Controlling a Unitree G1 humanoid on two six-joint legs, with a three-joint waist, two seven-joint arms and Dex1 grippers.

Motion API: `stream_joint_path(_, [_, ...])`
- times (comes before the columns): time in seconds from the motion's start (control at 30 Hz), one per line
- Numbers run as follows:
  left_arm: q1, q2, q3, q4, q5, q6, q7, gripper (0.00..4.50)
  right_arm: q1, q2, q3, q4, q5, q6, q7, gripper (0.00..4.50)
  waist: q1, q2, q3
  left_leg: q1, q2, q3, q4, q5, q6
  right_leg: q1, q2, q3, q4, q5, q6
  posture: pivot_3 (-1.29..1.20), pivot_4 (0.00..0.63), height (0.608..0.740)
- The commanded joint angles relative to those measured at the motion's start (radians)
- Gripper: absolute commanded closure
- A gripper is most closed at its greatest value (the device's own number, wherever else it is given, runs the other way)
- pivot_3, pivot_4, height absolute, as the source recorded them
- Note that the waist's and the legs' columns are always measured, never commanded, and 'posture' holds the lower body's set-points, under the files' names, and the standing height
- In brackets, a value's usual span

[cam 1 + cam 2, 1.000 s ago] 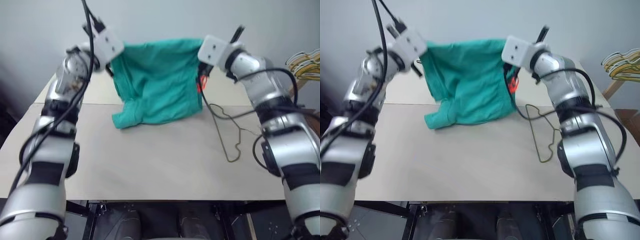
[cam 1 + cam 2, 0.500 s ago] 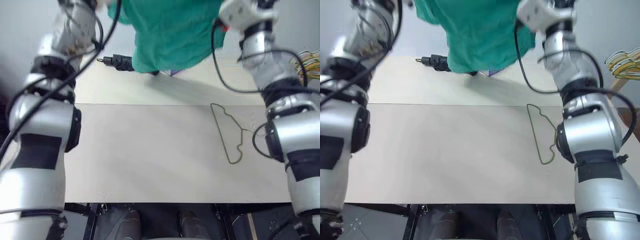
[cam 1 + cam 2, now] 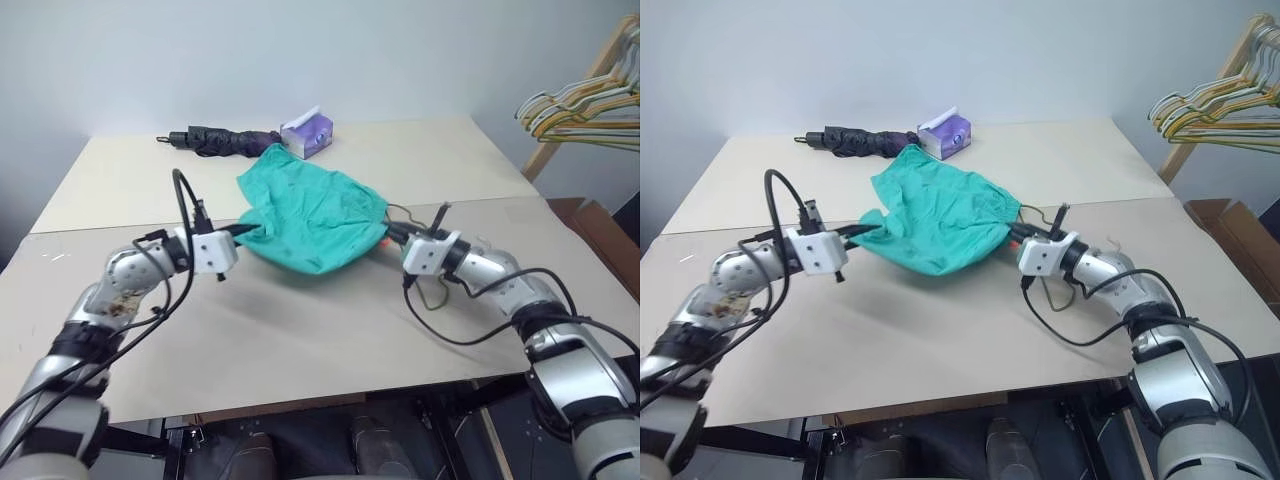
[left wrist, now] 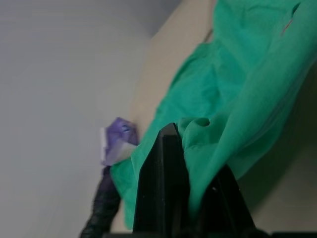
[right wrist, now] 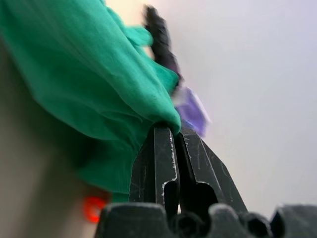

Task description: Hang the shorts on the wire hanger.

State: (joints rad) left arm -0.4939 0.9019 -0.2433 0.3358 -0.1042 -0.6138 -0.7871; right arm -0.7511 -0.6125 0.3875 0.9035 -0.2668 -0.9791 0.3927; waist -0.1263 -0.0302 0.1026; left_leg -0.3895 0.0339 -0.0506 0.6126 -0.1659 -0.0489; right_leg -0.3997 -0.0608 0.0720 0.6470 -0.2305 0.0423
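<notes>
Shorts [image 3: 312, 218]: teal-green cloth, crumpled, stretched in a sagging span between the two grippers, low over the table [image 3: 300, 330]; far part spreads toward the back half of the table. Small orange tag shows at the right-hand edge, next to the right gripper [image 3: 388, 234].

Left gripper [image 3: 243, 231]: fingers closed on one bunched edge of the shorts; the left wrist view shows cloth pinched between the black fingers [image 4: 166, 188]. Right gripper: fingers pressed together on the opposite edge, cloth emerging from the tips in the right wrist view.

Wire hanger [image 3: 430, 291]: thin olive wire lying on the table under and beside the right gripper, partly hidden by shorts and arm.

Change from half a second ago: shorts were held high above the table; now both arms are down and the cloth hangs near the tabletop. Camera view has also shifted.

Behind: dark folded umbrella [image 3: 218, 141] and a purple tissue pack [image 3: 307, 131]. No readable writing.
</notes>
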Motion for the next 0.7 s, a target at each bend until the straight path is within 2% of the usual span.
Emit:
stream_joint_path(0.03, [0.101,0.141,0.058,-0.203,-0.145,0.151,-0.211,4.48,0.052,-0.038,0.004,-0.146,0.096,-0.005,0.175,4.5,0.007,0.001,0.002,0.01,0.0,0.001,-0.002,-0.001,0.001,0.01,0.0,0.0,-0.004,-0.007,0.006,0.04,0.082,0.74])
stream_joint_path(0.13, [0.223,0.263,0.08,-0.332,-0.207,0.23,-0.344,4.48,0.102,-0.078,0.017,-0.211,0.072,-0.022,0.245,4.5,0.019,0.002,0.002,0.016,0.001,0.002,-0.004,-0.001,0.002,0.015,0.0,0.001,-0.005,-0.012,0.001,0.03,0.088,0.74])
stream_joint_path(0.3, [0.425,0.361,0.17,-0.55,-0.282,0.345,-0.427,4.48,0.168,-0.137,0.014,-0.307,0.04,-0.034,0.299,4.5,0.048,0.001,0.003,0.011,0.002,0.006,-0.002,-0.008,0.01,0.01,0.0,0.002,-0.004,-0.015,0.005,0.02,0.09,0.74])
stream_joint_path(0.4, [0.535,0.383,0.237,-0.643,-0.308,0.383,-0.46,4.48,0.222,-0.166,0.001,-0.382,0.071,-0.017,0.329,4.5,0.059,0.002,0.004,0.011,0.002,0.007,-0.001,-0.008,0.011,0.009,0.0,0.002,-0.003,-0.016,0.003,0.01,0.095,0.74])
stream_joint_path(0.5, [0.628,0.387,0.306,-0.718,-0.332,0.425,-0.49,4.48,0.28,-0.203,-0.017,-0.465,0.101,0.004,0.348,4.5,0.065,0.001,0.005,0.015,0.002,0.009,-0.001,-0.008,0.011,0.011,0.0,0.004,-0.002,-0.021,-0.004,0.01,0.099,0.74])
stream_joint_path(0.67, [0.684,0.364,0.368,-0.767,-0.329,0.48,-0.511,4.48,0.379,-0.256,-0.037,-0.617,0.172,0.09,0.395,4.5,0.078,0.0,0.006,0.02,0.003,0.014,-0.001,-0.008,0.011,0.013,0.0,0.01,-0.001,-0.022,-0.006,0.0,0.107,0.74])
stream_joint_path(0.7, [0.68,0.358,0.371,-0.769,-0.332,0.492,-0.512,4.27,0.4,-0.269,-0.037,-0.654,0.198,0.126,0.42,3.94,0.08,0.0,0.006,0.02,0.003,0.015,-0.001,-0.008,0.011,0.013,0.0,0.011,-0.001,-0.022,-0.006,0.0,0.107,0.74])
